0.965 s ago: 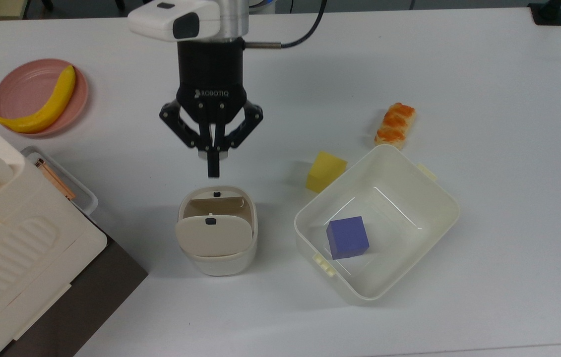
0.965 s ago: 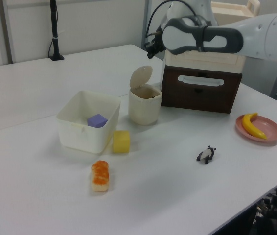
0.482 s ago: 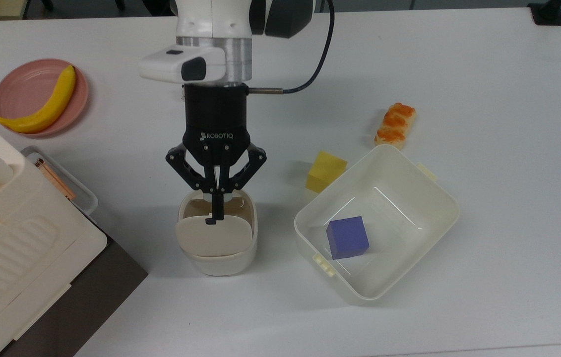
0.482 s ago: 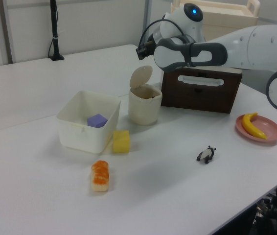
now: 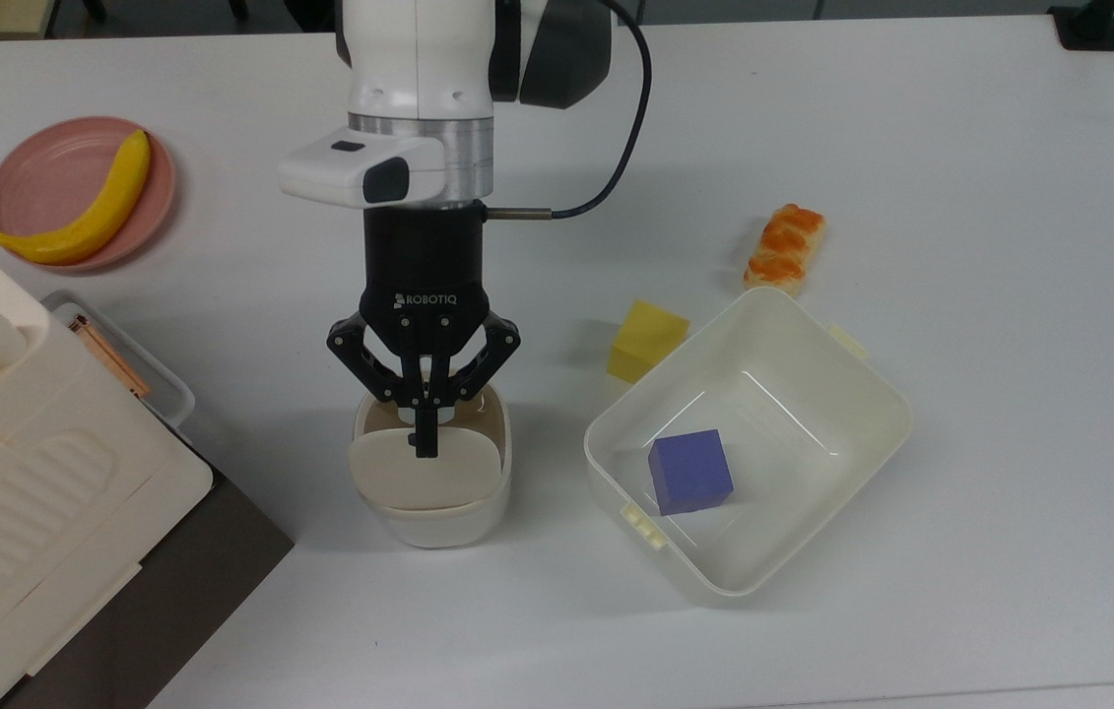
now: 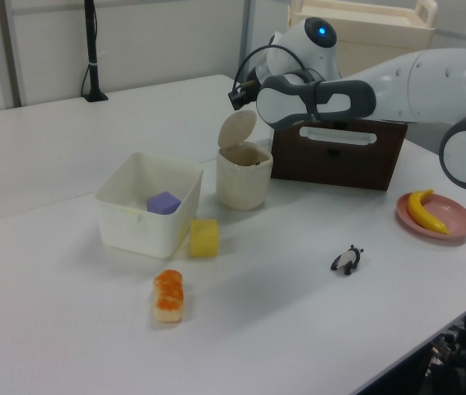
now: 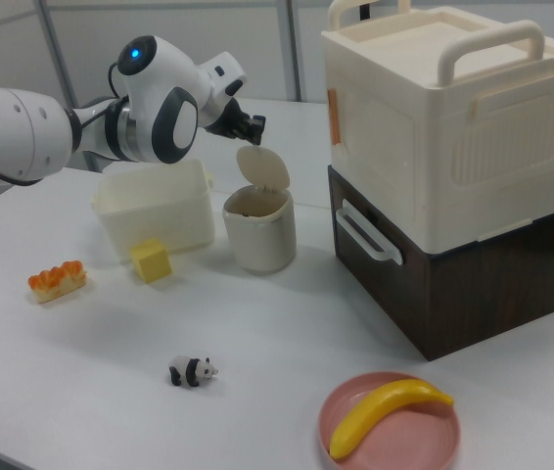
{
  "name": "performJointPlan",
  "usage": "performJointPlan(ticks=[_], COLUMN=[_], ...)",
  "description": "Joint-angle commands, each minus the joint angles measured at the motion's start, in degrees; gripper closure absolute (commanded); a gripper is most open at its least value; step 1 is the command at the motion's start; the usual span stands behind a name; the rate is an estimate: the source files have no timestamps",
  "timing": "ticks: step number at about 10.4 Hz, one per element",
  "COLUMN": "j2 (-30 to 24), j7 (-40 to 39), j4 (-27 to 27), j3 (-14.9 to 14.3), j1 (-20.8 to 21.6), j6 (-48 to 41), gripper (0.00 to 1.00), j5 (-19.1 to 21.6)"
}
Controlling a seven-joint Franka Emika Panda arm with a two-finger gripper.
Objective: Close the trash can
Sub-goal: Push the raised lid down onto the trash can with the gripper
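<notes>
The small cream-white plastic trash can (image 5: 433, 492) stands on the white worktop (image 5: 960, 394) just beside the larger cream square tub (image 5: 872, 394), its flat beige hinged lid (image 5: 419, 473) raised upright. Your black two-finger gripper (image 5: 426, 448) hangs above the trash can with its fingers pressed together, holding nothing, tips at the lid's top edge. Use the fingers as one blunt pusher: press on the lid's outer face near its free edge, sweep in an arc about the hinge, and go gently, since I judge the light trash can could tip or slide.
</notes>
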Motion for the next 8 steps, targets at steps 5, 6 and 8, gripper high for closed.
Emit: performJointPlan(ticks=[5, 6, 8], j2=[-0.3, -0.3, -0.2], j7=[-5.2, -5.9, -7.6], j4=[-2.0, -1.9, -2.0], j3=[-0.6, -0.6, -0.5], j1=[-0.6, -0.6, -0.9], j6=[-8.3, -12.3, -16.7], gripper=[1.0, 1.0, 1.0], j5=[-0.6, -0.6, -0.6])
